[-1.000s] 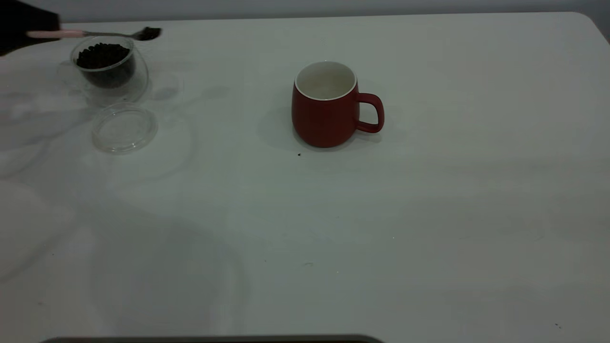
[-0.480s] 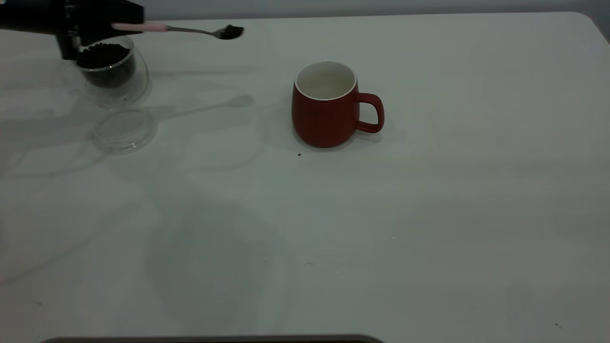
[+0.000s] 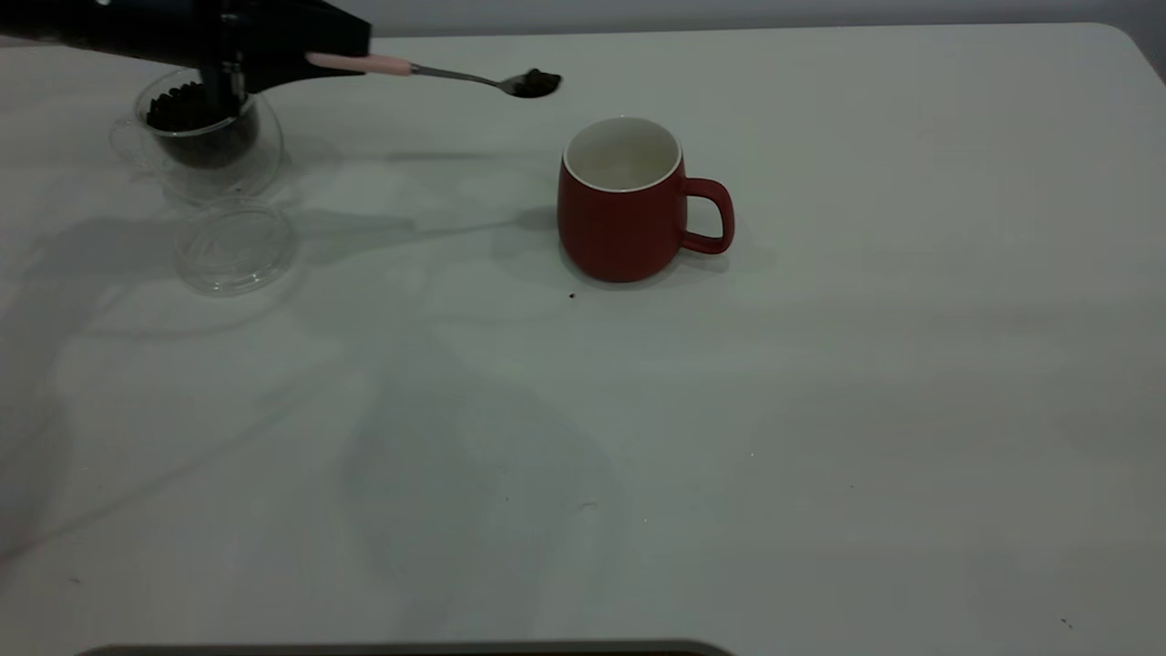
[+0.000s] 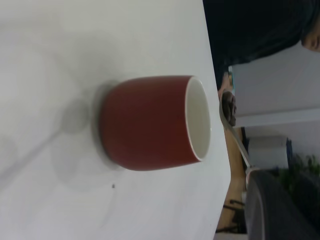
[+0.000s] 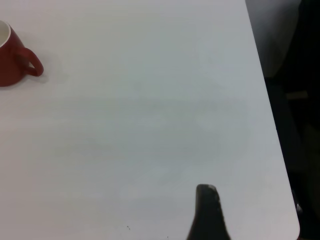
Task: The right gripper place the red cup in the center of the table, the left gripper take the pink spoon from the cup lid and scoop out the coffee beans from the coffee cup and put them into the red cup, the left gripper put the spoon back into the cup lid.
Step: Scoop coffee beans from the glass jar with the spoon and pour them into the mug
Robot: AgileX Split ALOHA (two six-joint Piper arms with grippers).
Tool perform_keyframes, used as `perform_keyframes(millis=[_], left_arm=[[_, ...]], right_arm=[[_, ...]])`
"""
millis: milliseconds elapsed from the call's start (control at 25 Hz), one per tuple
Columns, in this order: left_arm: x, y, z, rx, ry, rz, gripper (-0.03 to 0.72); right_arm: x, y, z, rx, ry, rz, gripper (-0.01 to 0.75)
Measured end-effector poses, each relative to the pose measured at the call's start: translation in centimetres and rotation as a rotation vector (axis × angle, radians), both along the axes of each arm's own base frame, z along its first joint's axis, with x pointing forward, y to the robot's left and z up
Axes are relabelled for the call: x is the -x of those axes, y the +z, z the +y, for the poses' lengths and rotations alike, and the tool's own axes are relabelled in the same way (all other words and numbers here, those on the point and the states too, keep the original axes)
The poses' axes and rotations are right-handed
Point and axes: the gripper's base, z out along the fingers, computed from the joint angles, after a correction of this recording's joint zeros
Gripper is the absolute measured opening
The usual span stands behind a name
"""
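- Holding the spoon (image 3: pixel 437 73) by its pink handle, my left end effector (image 3: pixel 342 50) is clamped shut.
- Beans (image 3: pixel 537 82) fill its bowl, just short of the red cup (image 3: pixel 619 223).

Dim, even light with a grey-green cast. Soft overlapping shadows of the arm spread across the table (image 3: pixel 820 410). Faint shadow rings the red cup (image 3: pixel 621 211). Left wrist view soft, spoon (image 4: pixel 231 120) blurred.

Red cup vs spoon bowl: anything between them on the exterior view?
Nothing. In the exterior view the pink spoon, loaded with coffee beans, hangs short of the red cup; only bare table between.
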Motion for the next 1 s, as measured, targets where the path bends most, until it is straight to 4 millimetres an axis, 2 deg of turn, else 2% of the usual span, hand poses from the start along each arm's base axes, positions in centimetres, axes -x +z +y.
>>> perform_keyframes(millis=[440, 720, 1000], left_arm=[[0.4, -0.2, -4.1, -0.020, -0.077, -0.006, 0.119], [0.2, -0.7, -5.1, -0.089, -0.074, -0.081, 0.119], [0.0, -1.0, -5.7, -0.157, -0.137, -0.284, 0.119]], right_arm=[[0.0, 0.0, 0.0, 0.000, 0.000, 0.000, 0.591], [0.0, 0.0, 0.0, -0.001, -0.001, 0.000, 0.591], [0.0, 0.0, 0.0, 0.000, 0.000, 0.000, 0.591]])
